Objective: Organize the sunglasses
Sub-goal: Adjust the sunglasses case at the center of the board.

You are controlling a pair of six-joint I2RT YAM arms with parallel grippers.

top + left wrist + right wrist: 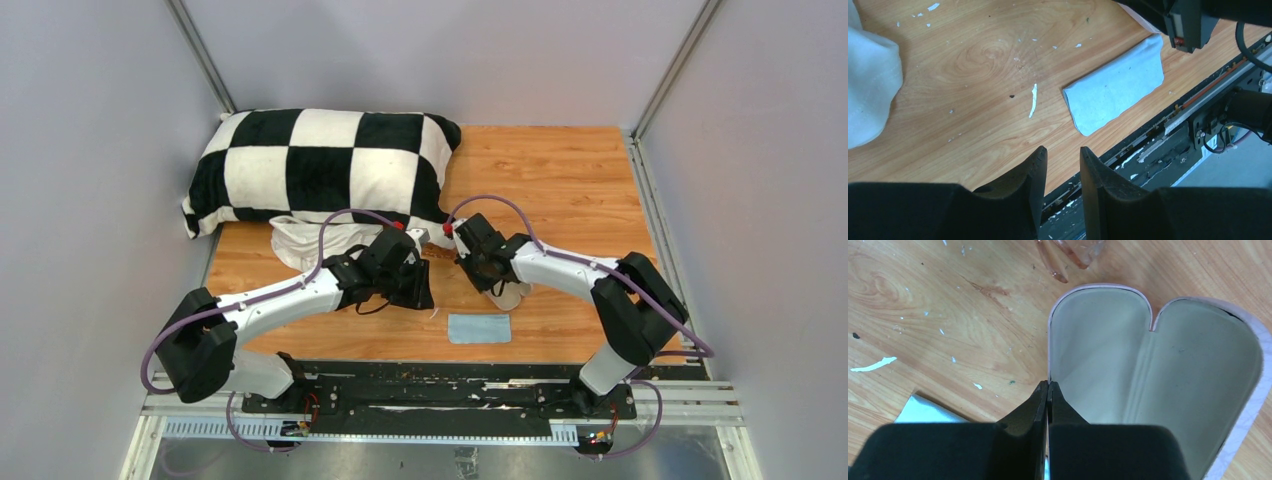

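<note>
The pink case (1158, 370) lies open on the wood table, its cream inside facing up. My right gripper (1048, 385) is shut on the left rim of the case. In the top view the case (510, 296) shows only partly under my right gripper (496, 283). A thin pink-brown translucent thing (1068, 252) lies just beyond the case; I cannot tell whether it is the sunglasses. No dark-framed glasses show clearly. My left gripper (1063, 155) is open and empty, hovering over bare wood near the front edge, left of the case (425, 297).
A light-blue cloth (479, 328) lies flat near the front edge, also in the left wrist view (1118, 90). A checkered pillow (320, 165) sits at the back left. A white fabric piece (300, 242) lies in front of it. Small white scraps litter the wood.
</note>
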